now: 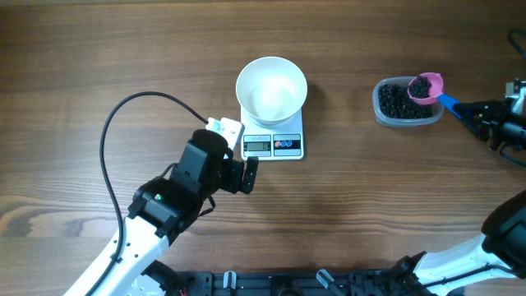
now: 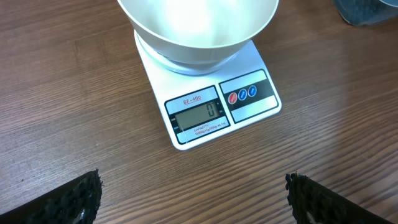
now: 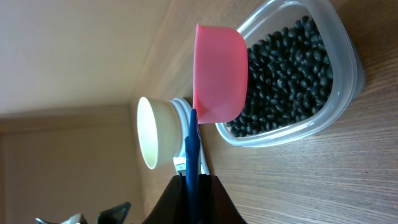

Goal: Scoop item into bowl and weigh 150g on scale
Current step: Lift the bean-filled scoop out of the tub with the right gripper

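The white bowl (image 1: 272,88) stands empty on the white scale (image 1: 274,145); in the left wrist view the bowl (image 2: 196,28) sits above the scale (image 2: 208,99), whose display reads zero. The black beans (image 1: 399,102) fill a clear tub (image 1: 404,122) at the right. My right gripper (image 1: 479,115) is shut on the blue handle of a pink scoop (image 1: 426,87), which holds beans above the tub's right end. In the right wrist view the scoop (image 3: 217,71) hangs over the beans (image 3: 286,74), my right gripper (image 3: 192,179) pinching its handle. My left gripper (image 1: 250,174) stands open just in front of the scale.
A black cable (image 1: 131,111) loops over the table left of the scale. The left arm's body (image 1: 177,197) lies at the front left. A black rail (image 1: 288,284) runs along the table's front edge.
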Action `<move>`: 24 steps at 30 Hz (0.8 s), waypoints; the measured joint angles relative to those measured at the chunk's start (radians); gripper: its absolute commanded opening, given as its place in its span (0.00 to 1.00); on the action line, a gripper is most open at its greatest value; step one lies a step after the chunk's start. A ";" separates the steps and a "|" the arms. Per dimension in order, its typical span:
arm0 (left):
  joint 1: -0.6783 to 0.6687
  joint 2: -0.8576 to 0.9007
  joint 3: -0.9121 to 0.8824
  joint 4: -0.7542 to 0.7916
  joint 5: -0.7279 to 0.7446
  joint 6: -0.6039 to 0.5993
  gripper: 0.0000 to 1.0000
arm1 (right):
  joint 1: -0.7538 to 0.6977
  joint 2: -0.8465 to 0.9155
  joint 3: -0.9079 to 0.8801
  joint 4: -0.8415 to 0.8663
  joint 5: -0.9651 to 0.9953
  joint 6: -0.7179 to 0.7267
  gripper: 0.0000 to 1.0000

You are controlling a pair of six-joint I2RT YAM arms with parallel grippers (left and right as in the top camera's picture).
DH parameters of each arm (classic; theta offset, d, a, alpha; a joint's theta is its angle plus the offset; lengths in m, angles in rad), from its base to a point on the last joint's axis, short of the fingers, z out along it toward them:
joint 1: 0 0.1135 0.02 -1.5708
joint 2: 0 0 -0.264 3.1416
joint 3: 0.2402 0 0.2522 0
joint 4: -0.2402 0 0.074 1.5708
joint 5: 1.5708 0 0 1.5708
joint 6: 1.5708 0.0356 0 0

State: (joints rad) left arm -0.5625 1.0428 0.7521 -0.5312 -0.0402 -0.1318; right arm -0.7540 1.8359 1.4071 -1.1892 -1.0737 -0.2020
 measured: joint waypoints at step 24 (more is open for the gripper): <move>0.000 0.000 0.000 0.000 0.000 0.000 1.00 | 0.021 0.000 0.000 -0.115 -0.265 -0.001 0.04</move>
State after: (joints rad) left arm -0.5625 1.0428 0.7521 -0.5312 -0.0402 -0.1314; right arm -0.7326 1.8359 1.4071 -1.3045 -1.3384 -0.2028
